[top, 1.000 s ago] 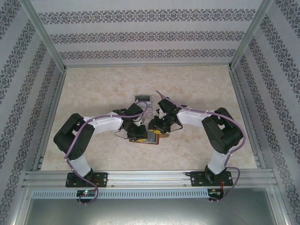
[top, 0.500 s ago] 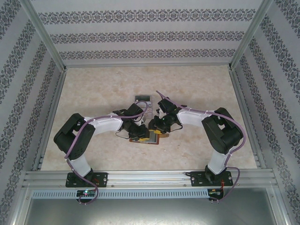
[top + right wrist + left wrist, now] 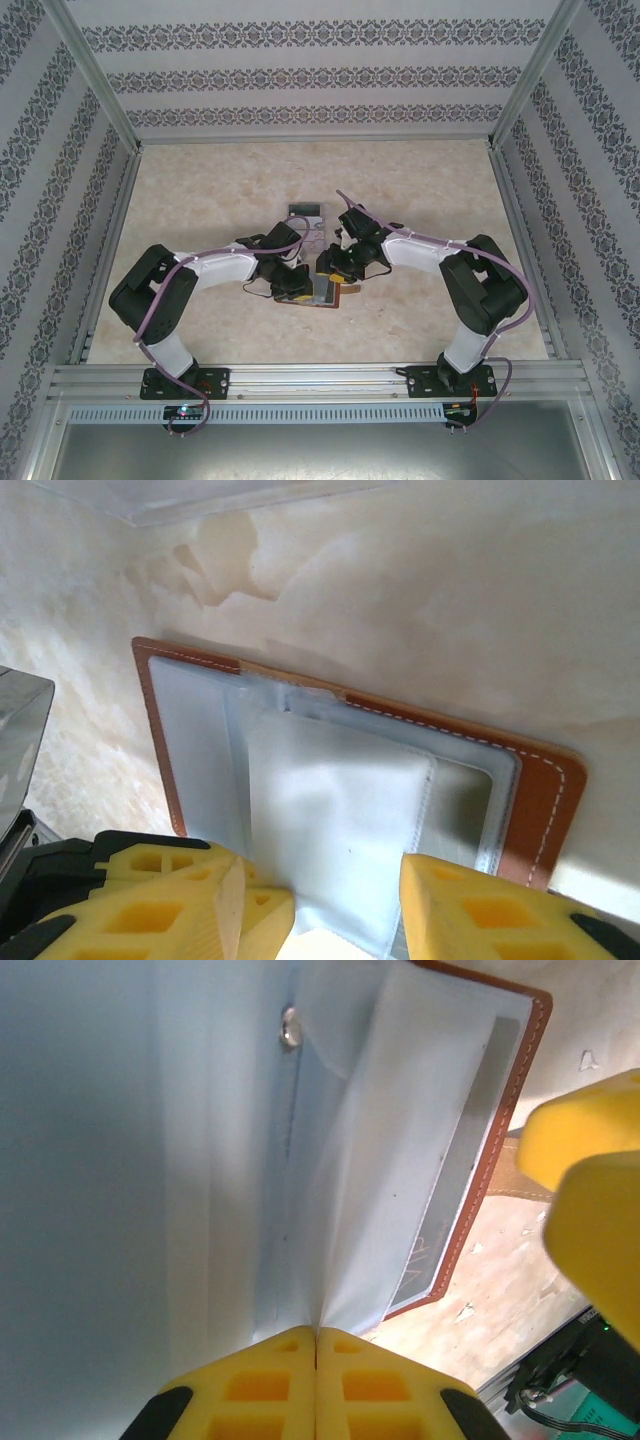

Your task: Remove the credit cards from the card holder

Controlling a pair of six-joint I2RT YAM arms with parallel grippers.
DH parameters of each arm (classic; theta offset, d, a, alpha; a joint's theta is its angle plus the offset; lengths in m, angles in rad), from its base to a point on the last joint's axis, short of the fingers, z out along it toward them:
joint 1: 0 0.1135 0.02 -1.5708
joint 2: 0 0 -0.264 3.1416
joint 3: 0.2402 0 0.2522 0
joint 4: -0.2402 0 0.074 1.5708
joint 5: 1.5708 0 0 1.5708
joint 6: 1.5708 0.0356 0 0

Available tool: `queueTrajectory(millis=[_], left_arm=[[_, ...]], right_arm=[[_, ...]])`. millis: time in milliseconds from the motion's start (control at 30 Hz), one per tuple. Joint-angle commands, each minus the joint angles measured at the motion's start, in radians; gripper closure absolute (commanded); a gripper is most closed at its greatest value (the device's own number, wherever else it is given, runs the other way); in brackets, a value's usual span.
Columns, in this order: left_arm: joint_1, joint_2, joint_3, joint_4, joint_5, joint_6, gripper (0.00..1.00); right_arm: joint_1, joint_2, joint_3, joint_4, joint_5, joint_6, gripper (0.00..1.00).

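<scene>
The left tool has its yellow fingers pressed together, and the fold of a grey-blue inner pocket runs straight down into the seam between them, so it looks clamped on that flap of the card holder. The reddish-brown leather wallet lies open on the worktop, directly ahead of this tool, with its stitched rim to the far right. Just inside that rim sits what looks like a pale grey credit card with faint print, tucked in the pocket. A metal snap stud shows further ahead on the lining.

The right tool has its fingers apart, one on each side of the raised pocket flap; I cannot tell whether either pad touches it. The card holder spreads out ahead of this tool.

From above, both tools meet over the card holder.
</scene>
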Motion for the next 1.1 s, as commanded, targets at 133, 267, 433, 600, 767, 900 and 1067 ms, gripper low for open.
queueTrajectory(millis=[133, 267, 433, 600, 767, 900, 1067], left_arm=[[0.017, -0.040, -0.024, 0.078, 0.010, -0.038, 0.94], [0.018, -0.051, -0.047, 0.120, 0.018, -0.061, 0.94], [0.024, -0.057, -0.078, 0.191, 0.040, -0.099, 0.94], [0.026, -0.056, -0.105, 0.250, 0.065, -0.121, 0.94], [0.034, -0.060, -0.142, 0.336, 0.096, -0.151, 0.94], [0.041, -0.059, -0.170, 0.407, 0.124, -0.178, 0.94], [0.048, -0.050, -0.196, 0.488, 0.163, -0.206, 0.94]], right_arm=[[0.011, 0.006, -0.015, 0.001, 0.006, 0.016, 0.53], [0.012, 0.019, -0.014, 0.002, 0.005, 0.015, 0.53], [0.012, 0.038, -0.010, 0.007, 0.003, 0.012, 0.53], [0.013, 0.052, 0.002, 0.018, -0.010, 0.015, 0.53], [0.014, 0.064, 0.004, 0.018, -0.015, 0.012, 0.53], [0.016, 0.068, 0.002, 0.023, -0.020, 0.015, 0.53], [0.017, 0.060, 0.002, 0.030, -0.030, 0.019, 0.53]])
